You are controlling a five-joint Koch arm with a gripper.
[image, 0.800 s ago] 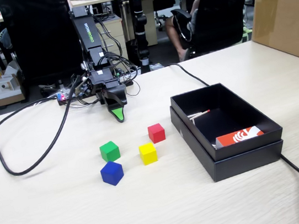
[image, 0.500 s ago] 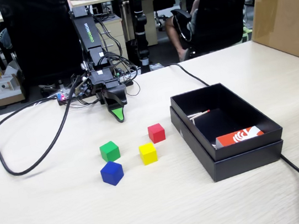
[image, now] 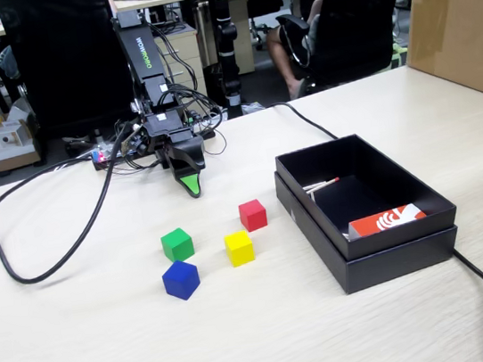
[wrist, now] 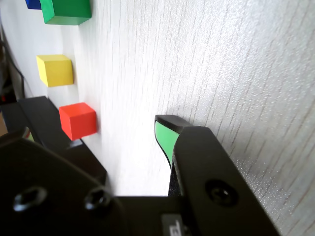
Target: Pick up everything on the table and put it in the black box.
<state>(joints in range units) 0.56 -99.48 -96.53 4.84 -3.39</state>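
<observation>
Resting low near the table's (image: pixel 273 339) far edge, the gripper (image: pixel 191 186) points down toward the cubes, its green-faced tip just above the wood grain. Fixed view shows only one tip, jaws in line; wrist view shows one green-padded finger (wrist: pixel 165 137) and dark housing beside it, no second tip clear. Cannot tell whether the claw is released or clenched; nothing is seen in it.

Arm link (image: pixel 142 60) carries green lettering running lengthwise, too small to read surely.

Cubes, all on the table, all apart from one another:
- red cube (image: pixel 253 214), nearest the black box (image: pixel 396 254), just left of its wall
- yellow cube (image: pixel 239 248), in front of red
- green cube (image: pixel 177 244), left of yellow
- blue cube (image: pixel 181 279), in front of green

Wrist view: green cube at top, then yellow, then red; blue only a sliver at the top edge.

Black box sits right of the cubes, open. Inside lies a red-and-white card (image: pixel 387 219) with a white swirl logo, wording not legible. White label on the brown carton (image: pixel 461 15) at far right, unreadable. Thick black cable (image: pixel 46 262) loops at left.
</observation>
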